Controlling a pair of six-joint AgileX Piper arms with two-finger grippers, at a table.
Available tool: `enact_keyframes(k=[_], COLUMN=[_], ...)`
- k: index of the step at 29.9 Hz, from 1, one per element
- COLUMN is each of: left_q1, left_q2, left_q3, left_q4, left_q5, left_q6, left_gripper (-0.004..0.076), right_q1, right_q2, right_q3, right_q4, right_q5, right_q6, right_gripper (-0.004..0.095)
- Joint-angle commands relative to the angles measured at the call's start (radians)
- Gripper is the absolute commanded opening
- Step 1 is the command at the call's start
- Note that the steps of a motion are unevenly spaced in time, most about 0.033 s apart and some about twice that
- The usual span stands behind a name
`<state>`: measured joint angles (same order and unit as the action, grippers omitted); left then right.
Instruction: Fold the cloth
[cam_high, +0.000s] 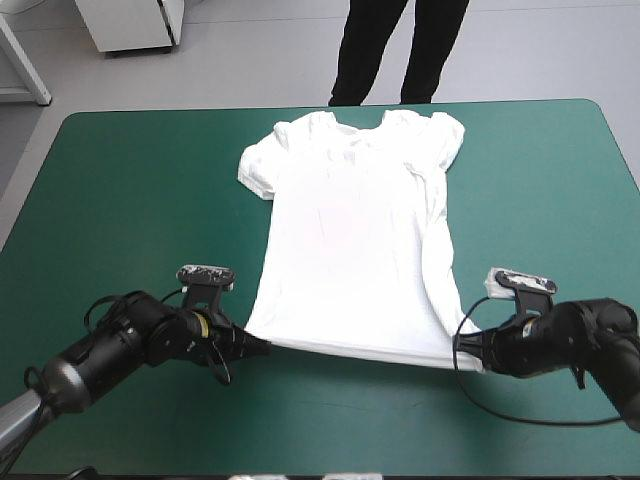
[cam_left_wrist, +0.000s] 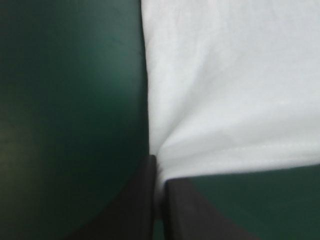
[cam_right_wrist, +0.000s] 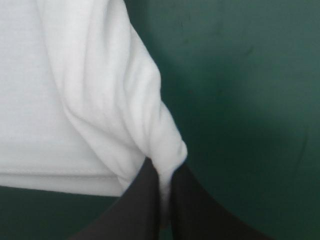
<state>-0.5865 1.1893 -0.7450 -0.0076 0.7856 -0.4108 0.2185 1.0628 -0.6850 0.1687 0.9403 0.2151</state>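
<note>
T-shirt (cam_high: 350, 220) spread out, near hem held up off teal-green surface (cam_high: 120, 200), collar toward far edge. Left hand (cam_high: 262, 346) pinched onto one near hem corner, right hand (cam_high: 468, 345) onto the other, cloth bunched there. Fingertips indistinct from above; wrist views cut off all but these corners.

Robotics lab, by the look of it. Desk (cam_high: 120, 180) under teal-green cover, black left arm (cam_high: 110, 350) and right arm (cam_high: 590, 345) reaching over it from near side. Beyond far edge: bare pale grey floor (cam_high: 250, 60), white cabinet (cam_high: 135, 25), white stand leg (cam_high: 25, 65) — plain workroom fittings.
</note>
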Motion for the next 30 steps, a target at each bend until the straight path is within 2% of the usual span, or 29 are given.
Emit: enact_keyframes(k=[1, 10, 15, 18, 21, 22, 24, 25, 28, 30], left_q1=[-0.064, -0.235, -0.270, -0.270, -0.270, -0.270, -0.270, -0.270, -0.270, -0.270], left_q2=[-0.096, -0.188, -0.188, -0.188, -0.188, -0.188, -0.188, -0.188, -0.188, -0.188], left_q3=[0.045, 0.134, 0.135, 0.135, 0.135, 0.135, 0.129, 0.115, 0.049, -0.014], left_q4=[0.020, 0.028, 0.026, 0.020, 0.001, -0.010, -0.030, -0.035, -0.003, 0.044], left_q5=[0.020, 0.080, 0.084, 0.118, 0.150, 0.157, 0.177, 0.208, 0.304, 0.357], left_q6=[-0.086, -0.245, -0.251, -0.251, -0.244, -0.232, -0.221, -0.219, -0.219, -0.219], left_gripper=[-0.0010, -0.0010, -0.0010, -0.0003, 0.0096, 0.0158, 0.0297, 0.0395, 0.0560, 0.0581], right_q1=[-0.008, -0.008, -0.008, -0.008, -0.008, -0.008, -0.008, -0.008, -0.008, -0.008], right_q2=[-0.126, -0.276, -0.274, -0.272, -0.272, -0.272, -0.272, -0.272, -0.274, -0.274], right_q3=[0.043, 0.093, 0.093, 0.093, 0.093, 0.093, 0.087, 0.080, 0.033, -0.033], right_q4=[-0.044, -0.025, -0.001, 0.016, 0.028, 0.038, 0.061, 0.066, 0.061, 0.039], right_q5=[0.075, 0.206, 0.206, 0.218, 0.240, 0.246, 0.261, 0.269, 0.289, 0.295], right_q6=[0.019, 0.026, 0.026, 0.003, -0.013, -0.016, -0.016, -0.006, 0.006, 0.011], right_gripper=[-0.0017, -0.0017, -0.0015, 0.0075, 0.0295, 0.0402, 0.0548, 0.0604, 0.0638, 0.0616])
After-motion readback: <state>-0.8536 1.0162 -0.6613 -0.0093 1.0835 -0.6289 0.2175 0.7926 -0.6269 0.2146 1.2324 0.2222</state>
